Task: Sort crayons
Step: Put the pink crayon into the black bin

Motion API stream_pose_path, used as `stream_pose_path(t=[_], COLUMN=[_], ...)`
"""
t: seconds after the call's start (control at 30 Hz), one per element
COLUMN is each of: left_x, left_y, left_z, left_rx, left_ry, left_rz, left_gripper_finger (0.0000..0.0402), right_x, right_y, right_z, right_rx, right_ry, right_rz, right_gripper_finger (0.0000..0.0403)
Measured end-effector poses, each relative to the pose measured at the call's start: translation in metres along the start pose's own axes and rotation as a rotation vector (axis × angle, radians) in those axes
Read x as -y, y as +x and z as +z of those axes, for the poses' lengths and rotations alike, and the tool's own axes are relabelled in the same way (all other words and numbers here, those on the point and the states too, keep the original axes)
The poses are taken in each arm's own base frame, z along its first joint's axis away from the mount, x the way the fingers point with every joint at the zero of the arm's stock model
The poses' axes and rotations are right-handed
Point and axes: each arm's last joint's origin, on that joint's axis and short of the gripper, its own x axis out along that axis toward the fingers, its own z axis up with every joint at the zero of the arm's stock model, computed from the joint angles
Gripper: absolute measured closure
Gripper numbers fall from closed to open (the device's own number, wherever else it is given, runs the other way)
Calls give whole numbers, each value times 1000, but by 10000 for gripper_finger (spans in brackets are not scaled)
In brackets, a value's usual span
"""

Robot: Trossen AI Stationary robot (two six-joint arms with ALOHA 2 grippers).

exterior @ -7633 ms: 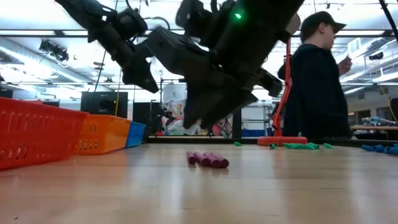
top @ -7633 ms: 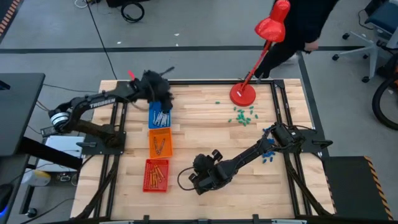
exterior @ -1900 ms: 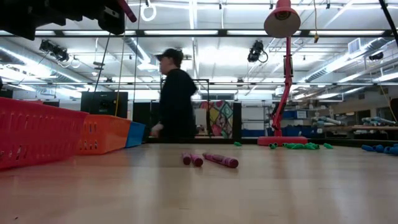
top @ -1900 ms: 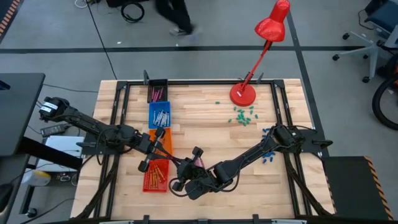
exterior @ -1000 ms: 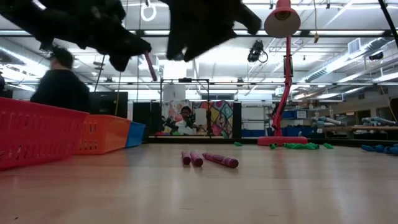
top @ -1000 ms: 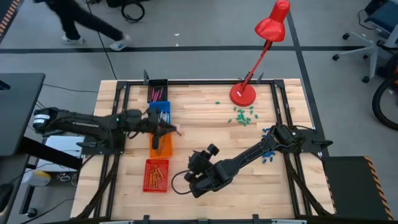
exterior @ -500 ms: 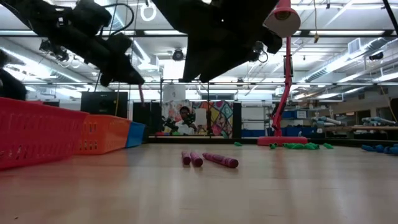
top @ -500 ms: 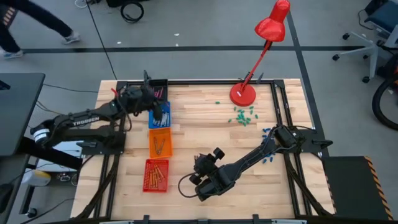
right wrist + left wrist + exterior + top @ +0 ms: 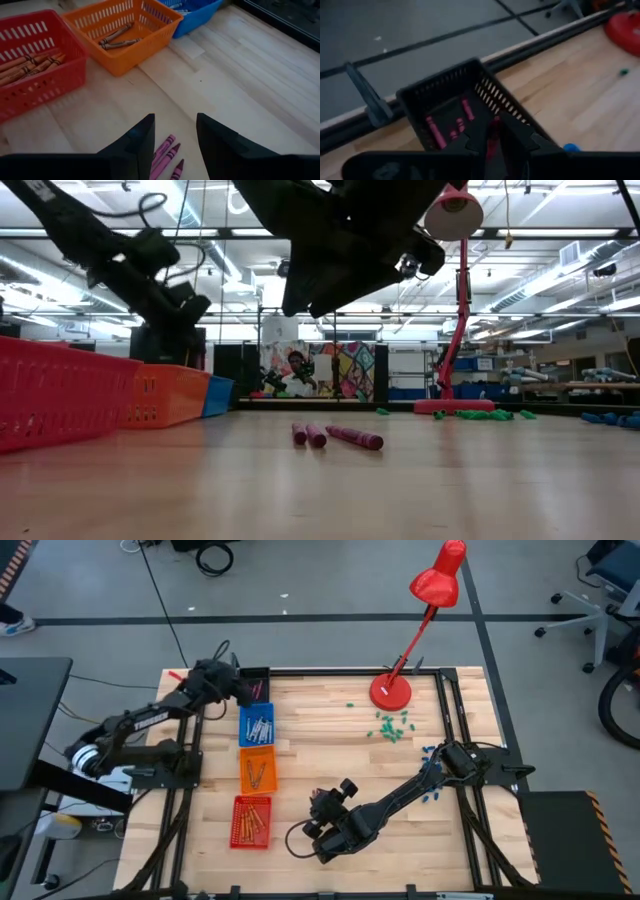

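- High view: the left gripper point(image 9: 243, 688) hangs over the black basket point(image 9: 254, 687) at the far edge of the table point(image 9: 330, 755). In line with that basket, coming nearer, stand a blue basket point(image 9: 257, 727), an orange basket point(image 9: 257, 770) and a red basket point(image 9: 250, 821), each with crayons inside. The right gripper point(image 9: 318, 823) hovers over the near middle of the table, beside the red basket; its body hides the wood beneath it. A red lamp point(image 9: 391, 691) stands on the far side, with green bits point(image 9: 389, 726) near its base and blue bits point(image 9: 430, 790) by the right arm.
- Low view: three magenta crayons point(image 9: 337, 436) lie loose on the wood, two side by side and one a little apart from them. The right arm's dark bulk fills the top of the frame above them. The red, orange and blue baskets line the left side, and the left arm shows raised behind them.
- Left wrist view: the left gripper's fingers point(image 9: 515, 134) stand narrow, pinching a pink crayon point(image 9: 493, 141) between them. Just past them is the black basket, with more pink crayons point(image 9: 449, 125) on its floor. A corner of the blue basket shows beside it.
- Right wrist view: the right gripper's fingers point(image 9: 216, 134) stand apart with nothing between them, above the loose magenta crayons. Beyond lie the red basket with orange crayons point(image 9: 27, 62), the orange basket with a few dark crayons point(image 9: 116, 37), and the blue basket.
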Motion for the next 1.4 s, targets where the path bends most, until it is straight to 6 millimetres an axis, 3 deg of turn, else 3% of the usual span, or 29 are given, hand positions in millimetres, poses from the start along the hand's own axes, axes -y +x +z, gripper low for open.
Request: stream_pose_path(t=[0.17,0.63,0.87,1.13,1.4], left_x=[-7,-6,-7,-8,-8], left_y=[20,60,77,82,82], left_z=[-3,21,18,15,15], left_rx=[-84,-272,-407,-432,-427], left_ry=[-12,18,40,44,45], left_rz=[26,-3,-14,24,29], left_gripper_finger=[350,350,349,342,292], right_x=[-1,-2,-2,-3,-3], right_y=[0,0,0,0,0], right_z=[0,1,1,1,2], right_rx=[2,8,5,7,8], right_ry=[7,-11,-22,-23,-21], right_rz=[5,13,17,21,22], right_gripper_finger=[254,254,254,254,254])
